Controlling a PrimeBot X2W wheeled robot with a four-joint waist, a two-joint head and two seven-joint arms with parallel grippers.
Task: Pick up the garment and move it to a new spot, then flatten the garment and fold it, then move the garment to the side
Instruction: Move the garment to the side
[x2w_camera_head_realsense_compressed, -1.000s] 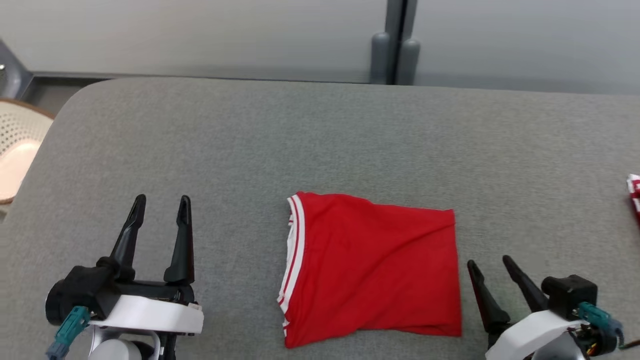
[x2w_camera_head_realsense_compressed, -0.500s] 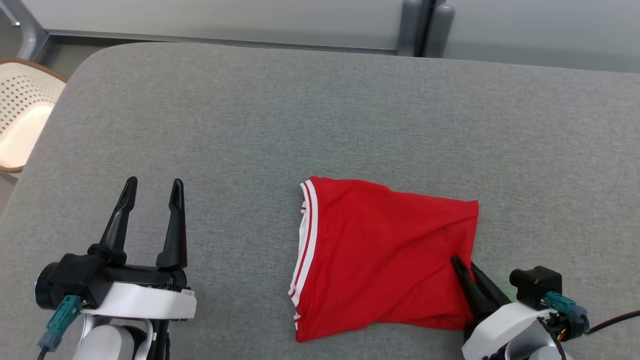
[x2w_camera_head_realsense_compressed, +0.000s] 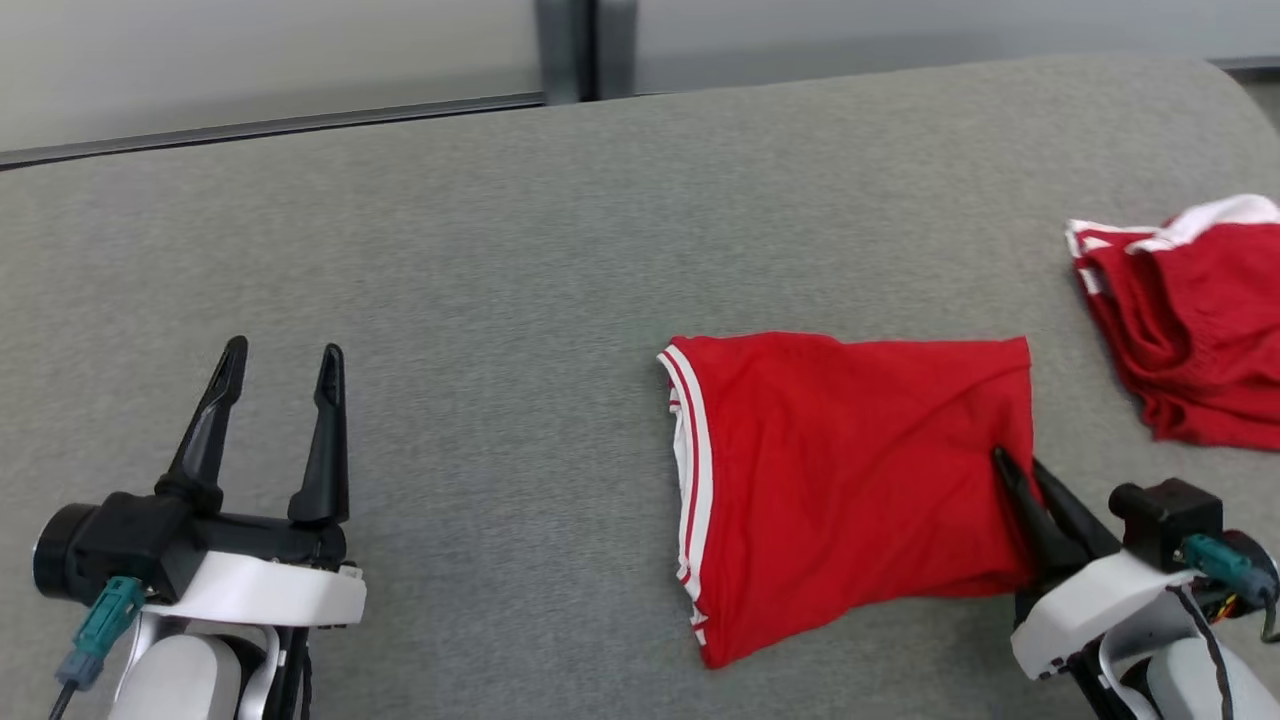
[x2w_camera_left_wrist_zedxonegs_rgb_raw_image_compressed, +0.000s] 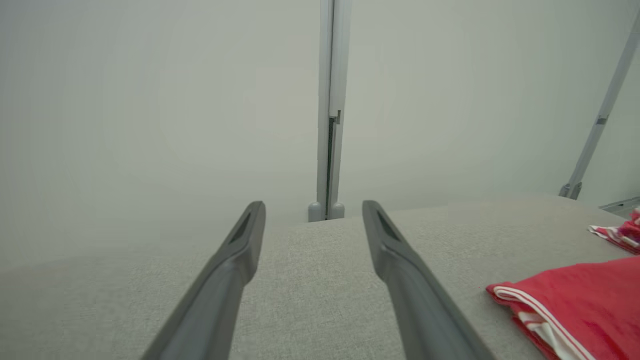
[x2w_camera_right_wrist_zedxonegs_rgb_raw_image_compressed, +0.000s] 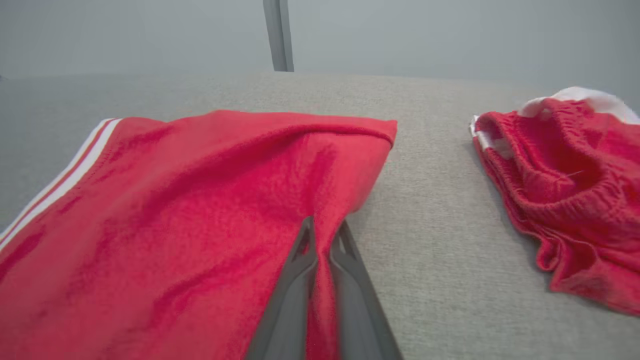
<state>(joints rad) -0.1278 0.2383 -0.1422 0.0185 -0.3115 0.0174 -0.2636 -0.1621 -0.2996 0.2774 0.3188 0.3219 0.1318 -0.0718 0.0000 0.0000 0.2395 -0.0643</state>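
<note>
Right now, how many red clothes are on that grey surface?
2: a folded garment near the middle, pinched by the right fingers, and a crumpled garment at the far right.

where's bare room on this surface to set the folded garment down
Bare: the grey surface between the left end effector and the folded red garment, plus the far strip by the wall. Crowded at right: a narrow gap separates that garment, pinched by the right end effector, from a second garment.
</note>
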